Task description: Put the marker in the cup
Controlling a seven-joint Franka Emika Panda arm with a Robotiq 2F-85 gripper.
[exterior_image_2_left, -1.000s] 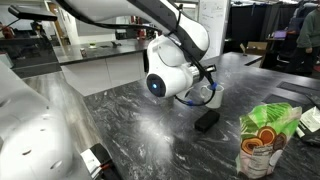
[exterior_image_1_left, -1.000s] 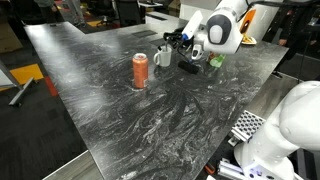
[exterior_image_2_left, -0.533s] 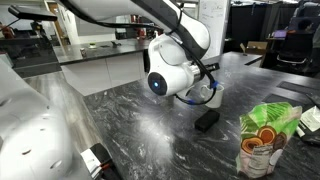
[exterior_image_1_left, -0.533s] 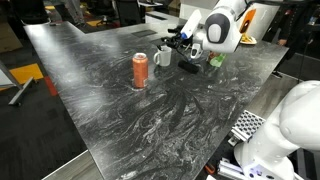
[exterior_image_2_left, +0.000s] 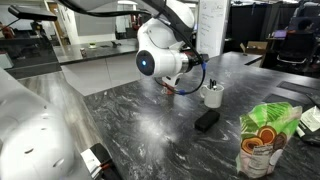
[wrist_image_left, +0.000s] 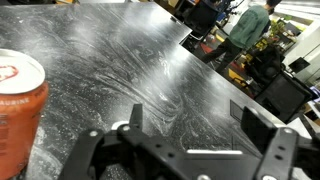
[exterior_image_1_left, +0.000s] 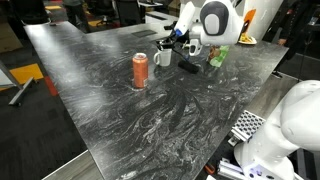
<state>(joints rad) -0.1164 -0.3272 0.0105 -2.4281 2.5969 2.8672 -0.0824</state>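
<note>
The cup, a small white mug, stands on the dark marbled table between the orange can and a black block. It also shows free of the arm in an exterior view as the cup. My gripper hangs above and just behind the cup. In the wrist view the gripper is open, its two dark fingers wide apart with only bare table between them. The marker is visible in exterior view 2; it stands upright in the cup.
The orange can fills the left edge of the wrist view. A green snack bag stands to the right of the black block. The snack bag sits at the near right in exterior view 2. The table edge runs close behind the objects.
The jaws have gone from nearly shut to wide open. The arm has moved a little, so the cup now shows uncovered in exterior view 2.
</note>
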